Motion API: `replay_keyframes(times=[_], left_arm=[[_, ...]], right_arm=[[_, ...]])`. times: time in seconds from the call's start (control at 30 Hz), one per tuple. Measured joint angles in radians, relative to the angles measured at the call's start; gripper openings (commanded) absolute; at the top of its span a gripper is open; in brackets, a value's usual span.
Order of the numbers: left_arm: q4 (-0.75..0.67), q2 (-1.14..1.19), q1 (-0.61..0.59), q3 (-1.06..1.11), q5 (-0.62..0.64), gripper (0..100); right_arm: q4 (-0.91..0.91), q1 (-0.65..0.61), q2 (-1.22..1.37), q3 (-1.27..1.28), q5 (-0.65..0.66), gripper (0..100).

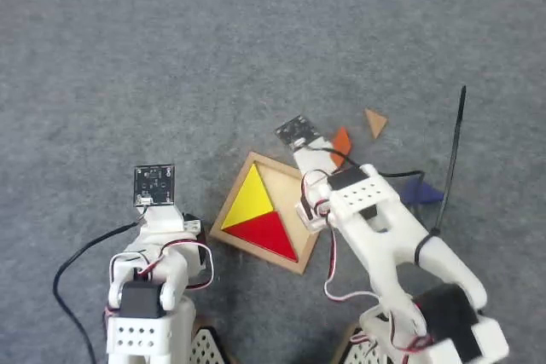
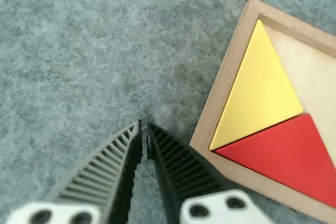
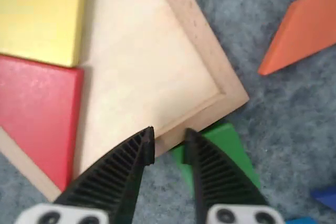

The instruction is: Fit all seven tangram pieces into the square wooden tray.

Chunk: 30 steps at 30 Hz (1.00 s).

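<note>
The square wooden tray [image 1: 232,193] lies tilted like a diamond mid-table, holding a yellow triangle [image 1: 249,198] and a red triangle [image 1: 269,234]. My right gripper [image 3: 170,139] hovers narrowly open over the tray's rim [image 3: 198,30] near a corner, with bare tray floor beside it. A green piece [image 3: 231,156] lies on the mat against that corner, partly under one finger. An orange piece [image 3: 304,30] lies farther out. My left gripper [image 2: 143,128] is shut and empty above the mat, just outside the tray rim [image 2: 228,74], near the yellow triangle [image 2: 257,87].
On the grey mat to the right of the tray lie the orange piece [image 1: 341,141], a small tan triangle [image 1: 375,122] and a blue piece [image 1: 421,191]. The right arm [image 1: 358,202] covers the tray's right side. A black cable tie [image 1: 455,151] sticks up nearby.
</note>
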Motion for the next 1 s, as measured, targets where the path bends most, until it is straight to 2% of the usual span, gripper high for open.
replay_keyframes(times=[0.4,0.53,0.8,1.0], left_arm=[[0.000,0.000,0.000,0.000,0.000,1],[0.000,0.000,0.000,0.000,0.000,1],[0.000,0.000,0.000,0.000,0.000,1],[0.000,0.000,0.000,0.000,0.000,1]], right_arm=[[-0.023,0.012,0.183,-0.123,-0.103,3.3],[-0.014,0.015,0.227,-0.176,-0.143,2.6],[-0.014,0.018,0.339,-0.331,-0.121,2.7],[-0.014,0.074,0.365,-0.384,-0.115,3.2]])
